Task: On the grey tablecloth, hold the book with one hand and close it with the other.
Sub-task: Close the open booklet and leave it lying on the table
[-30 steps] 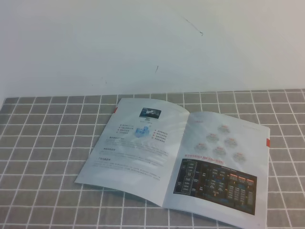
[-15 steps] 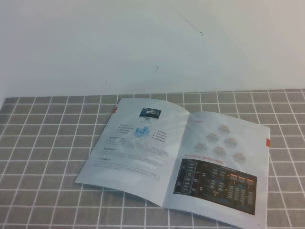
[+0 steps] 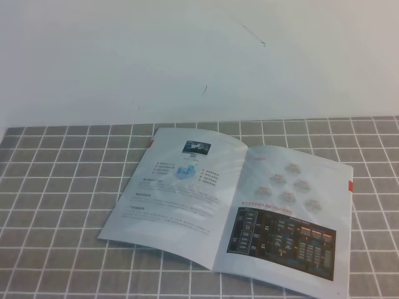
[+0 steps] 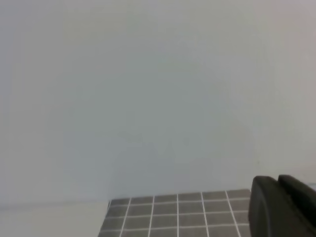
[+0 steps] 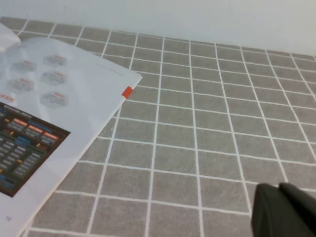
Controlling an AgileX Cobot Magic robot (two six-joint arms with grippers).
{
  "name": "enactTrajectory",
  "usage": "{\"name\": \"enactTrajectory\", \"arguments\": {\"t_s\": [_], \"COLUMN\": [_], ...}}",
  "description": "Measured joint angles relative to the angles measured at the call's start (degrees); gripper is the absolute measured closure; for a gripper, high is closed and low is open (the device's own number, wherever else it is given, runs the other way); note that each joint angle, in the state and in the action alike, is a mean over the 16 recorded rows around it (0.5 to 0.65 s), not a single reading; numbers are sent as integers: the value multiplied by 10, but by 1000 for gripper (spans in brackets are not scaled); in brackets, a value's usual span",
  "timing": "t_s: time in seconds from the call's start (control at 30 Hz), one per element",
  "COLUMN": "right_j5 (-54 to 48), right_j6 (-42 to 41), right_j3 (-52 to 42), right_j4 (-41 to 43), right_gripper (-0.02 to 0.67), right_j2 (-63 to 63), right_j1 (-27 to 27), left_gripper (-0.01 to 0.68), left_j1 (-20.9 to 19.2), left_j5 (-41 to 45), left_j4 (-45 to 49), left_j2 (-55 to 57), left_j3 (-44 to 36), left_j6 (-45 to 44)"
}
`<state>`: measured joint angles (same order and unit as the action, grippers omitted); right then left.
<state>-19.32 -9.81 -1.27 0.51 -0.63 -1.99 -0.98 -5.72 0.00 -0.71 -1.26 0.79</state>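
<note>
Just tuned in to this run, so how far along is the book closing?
Nothing looks done yet: the book lies fully open on the grey tablecloth, both pages facing up. Nothing is in hand; no arm shows in the exterior high view, and each wrist view shows only a dark edge of its own gripper, clear of the book. Still left: pin one side with one gripper, then fold the other page over with the other.

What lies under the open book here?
The book lies open on the grey tablecloth, whose grid shows all around it. The cloth beneath the pages and the book's cover are hidden.
</note>
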Motion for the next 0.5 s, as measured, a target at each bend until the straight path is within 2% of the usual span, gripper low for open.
{"name": "enactTrajectory", "arguments": {"t_s": [0.23,0.5], "right_j5": [52,213], "right_j6": [-2,5], "right_j3": [-2,-4], "right_j4": [23,40], "right_gripper": [651,651], "right_j2": [0,0], "right_j1": [0,0], "left_gripper": [676,676], "left_j1": [0,0], "left_j5": [-79,-160], "left_j4": [1,3], "left_j2": [0,0], "left_j3": [0,0], "left_j6": [12,32]}}
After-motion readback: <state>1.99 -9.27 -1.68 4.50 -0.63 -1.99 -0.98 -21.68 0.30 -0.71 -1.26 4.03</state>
